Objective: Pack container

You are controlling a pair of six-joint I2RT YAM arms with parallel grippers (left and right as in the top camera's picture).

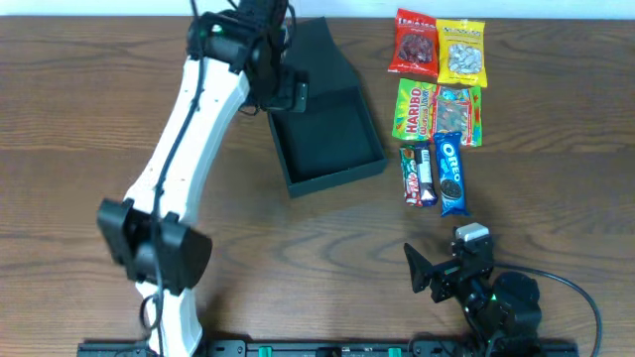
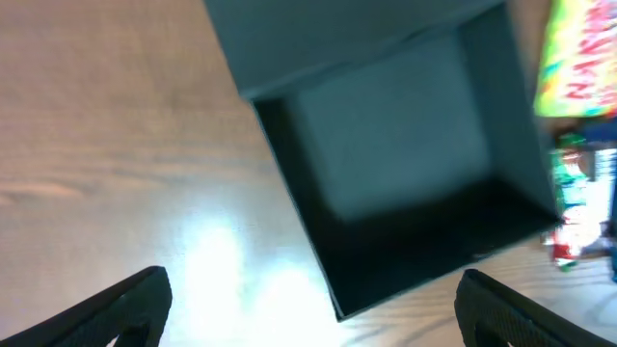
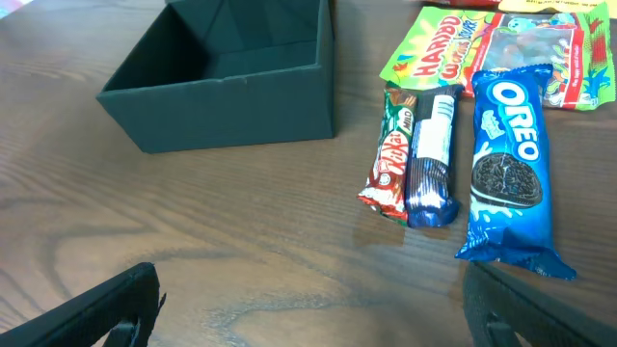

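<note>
The left gripper (image 1: 286,95) hangs with its jaws spread wide and nothing between them, at the container's (image 1: 337,177) left wall near the hinge. In its wrist view, the gripper (image 2: 313,323) looks down on the container (image 2: 405,145), one corner of which lies between the fingers. The box sits mid-table with its lid flap tilted back. To its right lie the snacks, close together: a KitKat (image 1: 410,174), an Oreo pack (image 1: 451,177) and a Haribo bag (image 1: 415,107). The right gripper (image 1: 442,260), also wide open and holding nothing, waits near the table's front edge, well apart from the container (image 3: 231,106), which lies ahead and left of it.
</note>
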